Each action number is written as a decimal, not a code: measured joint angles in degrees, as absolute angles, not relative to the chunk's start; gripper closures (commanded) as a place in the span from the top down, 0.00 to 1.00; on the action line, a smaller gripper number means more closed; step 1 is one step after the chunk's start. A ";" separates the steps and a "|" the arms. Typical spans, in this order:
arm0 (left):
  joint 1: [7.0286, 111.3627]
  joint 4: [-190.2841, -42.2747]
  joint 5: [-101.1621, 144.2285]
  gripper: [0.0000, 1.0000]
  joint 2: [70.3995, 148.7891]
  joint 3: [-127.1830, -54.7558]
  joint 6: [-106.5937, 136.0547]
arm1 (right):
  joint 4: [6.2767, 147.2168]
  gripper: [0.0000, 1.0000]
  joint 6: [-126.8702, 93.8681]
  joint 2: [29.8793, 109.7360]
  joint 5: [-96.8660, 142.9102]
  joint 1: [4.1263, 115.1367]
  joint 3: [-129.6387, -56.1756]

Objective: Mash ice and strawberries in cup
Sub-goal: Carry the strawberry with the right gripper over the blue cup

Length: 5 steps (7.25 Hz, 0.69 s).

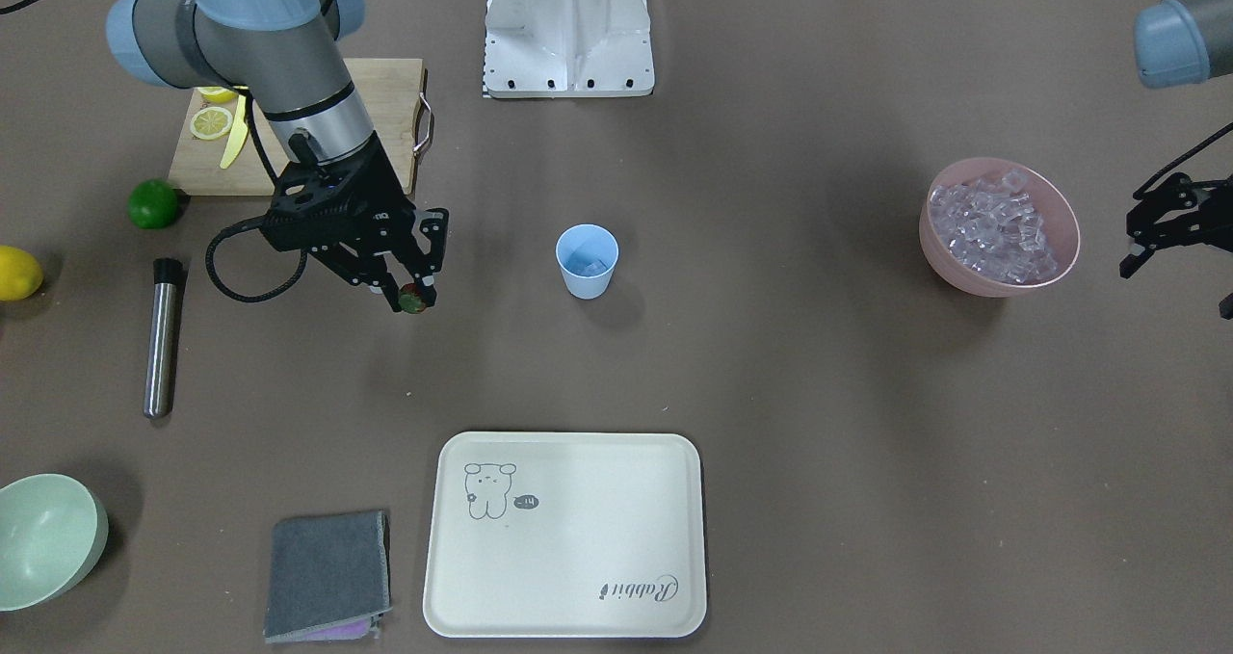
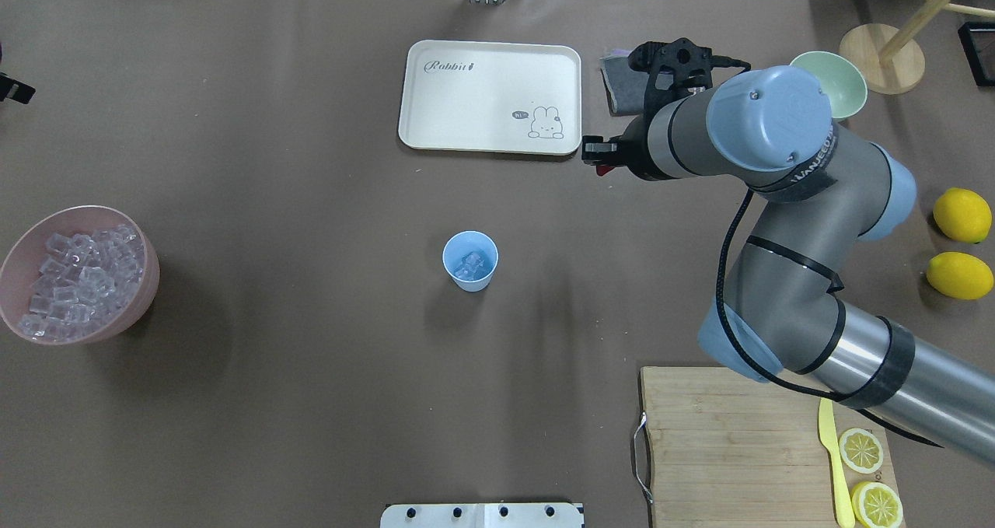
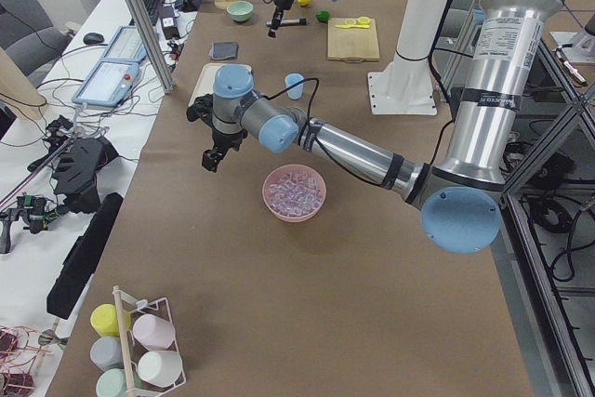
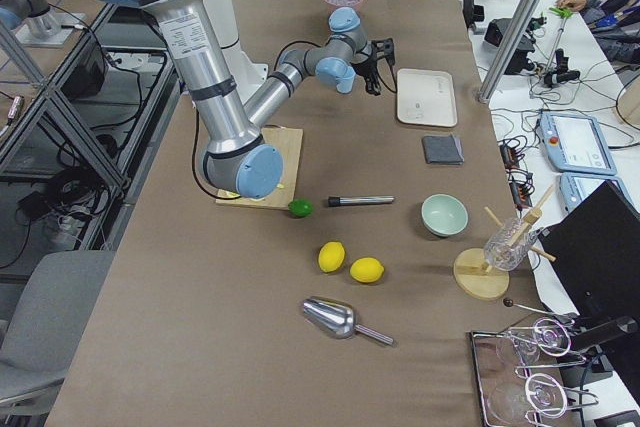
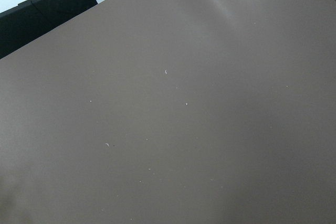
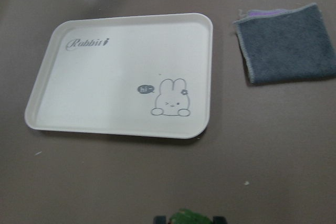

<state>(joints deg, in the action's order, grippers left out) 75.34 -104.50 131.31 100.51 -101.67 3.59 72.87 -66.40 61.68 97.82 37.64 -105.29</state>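
Between the right fingers (image 1: 427, 274), the strawberry (image 1: 414, 300) (wrist shows only leaves).

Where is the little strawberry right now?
In the front-facing view, the strawberry is pinched in the right gripper, on the view's left side, between the steel muddler and the light-blue cup.

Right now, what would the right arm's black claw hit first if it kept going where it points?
The right gripper, shut on a small red strawberry, tilts downward. It would probably meet the bare brown table first, just short of the cream rabbit-print tray, though depth is unclear.
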 measured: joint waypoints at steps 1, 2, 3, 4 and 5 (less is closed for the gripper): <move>75.33 -104.50 131.64 0.97 100.48 -101.42 3.56 | 72.88 0.00 -66.41 60.22 95.68 35.59 -105.31; 75.32 -104.50 131.72 0.97 100.48 -101.19 3.53 | 72.90 0.00 -66.42 59.12 93.48 33.70 -105.32; 75.32 -104.50 131.78 0.97 100.49 -101.09 3.56 | 72.88 0.00 -66.46 58.36 91.54 32.04 -105.35; 75.32 -104.50 131.86 0.97 100.50 -101.06 3.59 | 72.87 0.00 -66.46 57.84 89.30 30.20 -105.35; 75.32 -104.50 131.90 0.97 100.50 -101.04 3.60 | 72.87 0.00 -66.43 57.45 87.51 28.40 -105.35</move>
